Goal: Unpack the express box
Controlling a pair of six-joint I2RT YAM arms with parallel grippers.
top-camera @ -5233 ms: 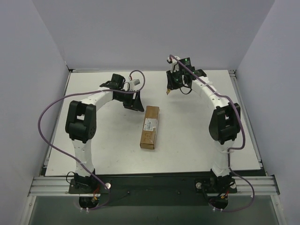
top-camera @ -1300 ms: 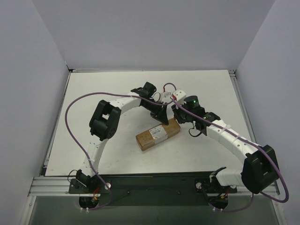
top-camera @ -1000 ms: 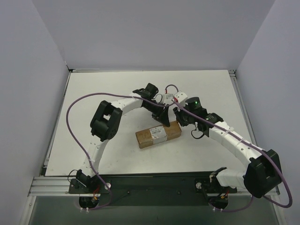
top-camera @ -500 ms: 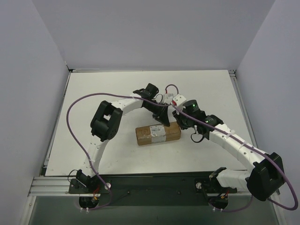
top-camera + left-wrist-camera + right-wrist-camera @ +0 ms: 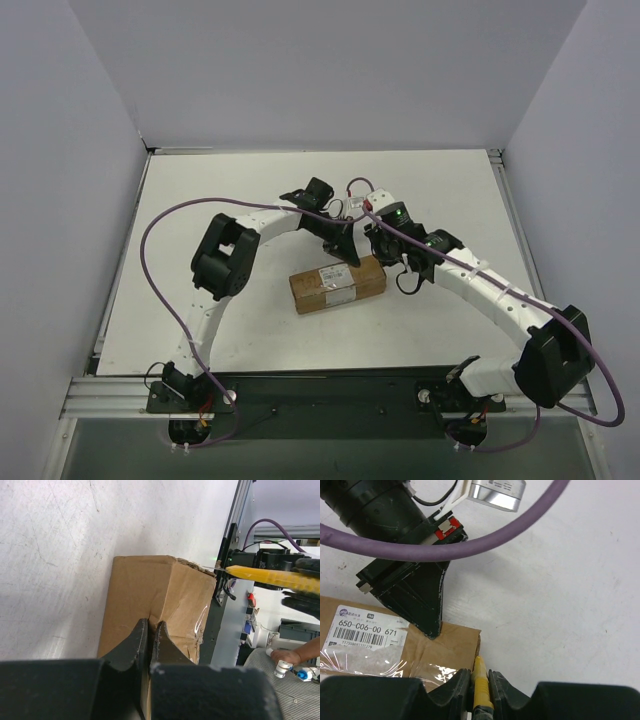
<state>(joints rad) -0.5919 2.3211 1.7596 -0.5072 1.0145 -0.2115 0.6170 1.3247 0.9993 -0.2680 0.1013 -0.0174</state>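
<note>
The express box (image 5: 338,285), brown card with a white label (image 5: 365,630) and clear tape, lies across mid-table. My left gripper (image 5: 347,256) is shut, and its fingertips (image 5: 149,629) press down on the box top (image 5: 150,590) near its right end. My right gripper (image 5: 480,674) is shut on a yellow utility knife (image 5: 480,685). The knife's tip touches the top edge of the box's right end (image 5: 465,640). From the left wrist, the knife (image 5: 267,577) shows beyond the far box corner. In the top view the right gripper (image 5: 384,260) sits just right of the box.
The white table (image 5: 200,200) is walled by grey panels on three sides. A metal rail (image 5: 320,395) runs along the near edge by the arm bases. Purple cables (image 5: 160,280) loop from both arms.
My left gripper has closed from open to shut on top of the box. The right arm has drawn the knife in to the box's right end. The box has turned from lengthwise to crosswise.
</note>
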